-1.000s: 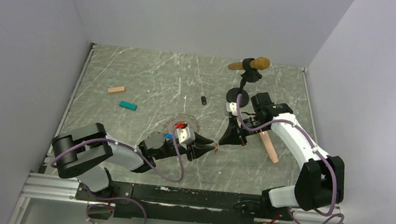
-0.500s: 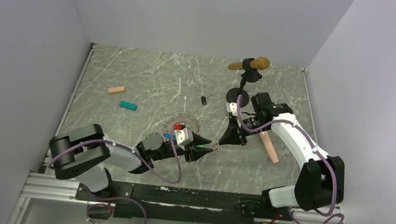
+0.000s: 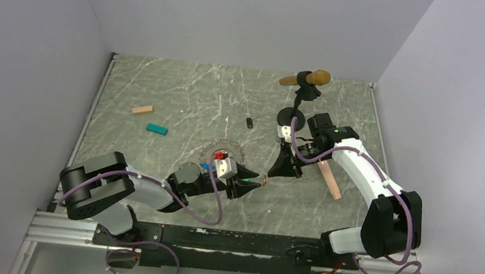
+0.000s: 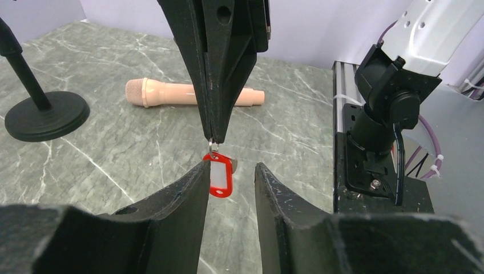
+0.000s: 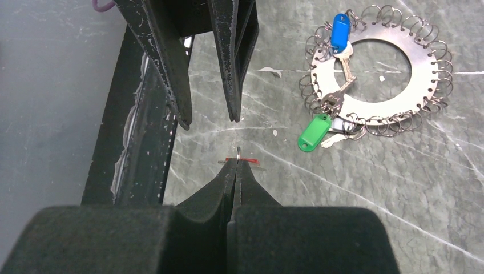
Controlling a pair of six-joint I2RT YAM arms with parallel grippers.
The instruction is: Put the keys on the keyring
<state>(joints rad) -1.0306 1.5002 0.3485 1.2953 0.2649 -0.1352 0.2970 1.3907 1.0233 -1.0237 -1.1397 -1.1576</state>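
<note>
My right gripper point(image 5: 237, 161) is shut on the small metal ring of a key with a red tag point(image 4: 220, 177), which hangs below its tips above the table. My left gripper point(image 4: 231, 171) is open. Its two fingers face the red tag, which hangs just past the left finger's tip without being clamped. In the top view the two grippers meet tip to tip point(image 3: 262, 178). The keyring point(image 5: 379, 68) is a flat metal ring edged with small wire loops, lying on the table. A key with a blue tag point(image 5: 339, 31) and a key with a green tag point(image 5: 314, 132) lie at its rim.
A pink microphone point(image 4: 194, 94) lies on the table behind the right gripper. A black stand base point(image 4: 45, 114) holds a second microphone point(image 3: 305, 79). A teal block point(image 3: 156, 128) and a tan block point(image 3: 142, 109) lie at the left. The right arm's base point(image 4: 382, 125) stands close by.
My left gripper's jaws have widened a little and that arm has drawn back slightly to the left. My right gripper has stayed still with the red-tagged key.
</note>
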